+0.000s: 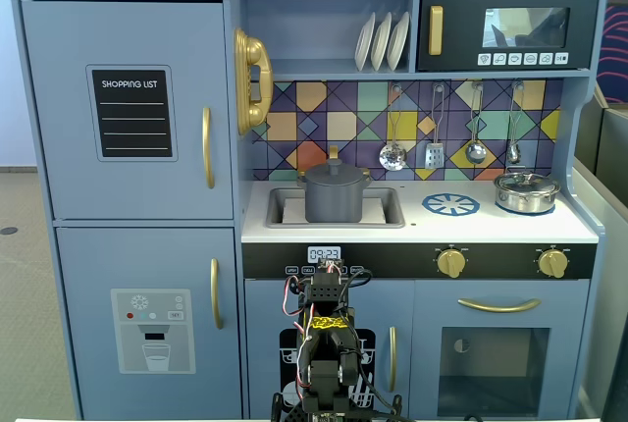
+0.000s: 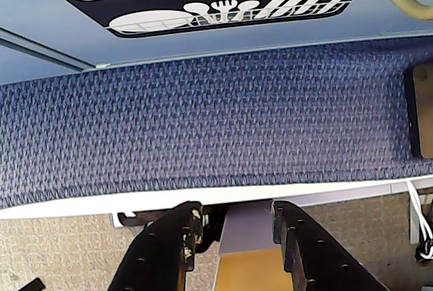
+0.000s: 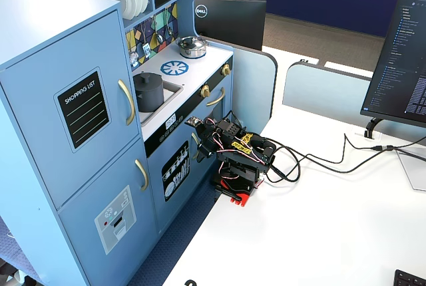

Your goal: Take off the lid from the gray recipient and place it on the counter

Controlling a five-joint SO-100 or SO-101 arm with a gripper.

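Note:
The gray recipient (image 1: 334,198) stands in the recessed sink of the white counter (image 1: 491,227), left of the blue burner ring. The lid (image 1: 334,173) sits closed on top of it. Both also show in the other fixed view, the pot (image 3: 148,94) with its lid (image 3: 146,78) on. My arm is folded low in front of the kitchen's lower doors, far below the pot. My gripper (image 2: 237,211) is open and empty, with its jaws apart over the table edge and blue carpet. It also shows in a fixed view (image 3: 202,147) by the dishwasher door.
A shiny steel pot (image 1: 526,191) with its own lid stands at the counter's right end. Utensils hang on the backsplash above. The burner ring (image 1: 451,205) lies between the two pots. Cables run from the arm's base (image 3: 236,193) across the white table.

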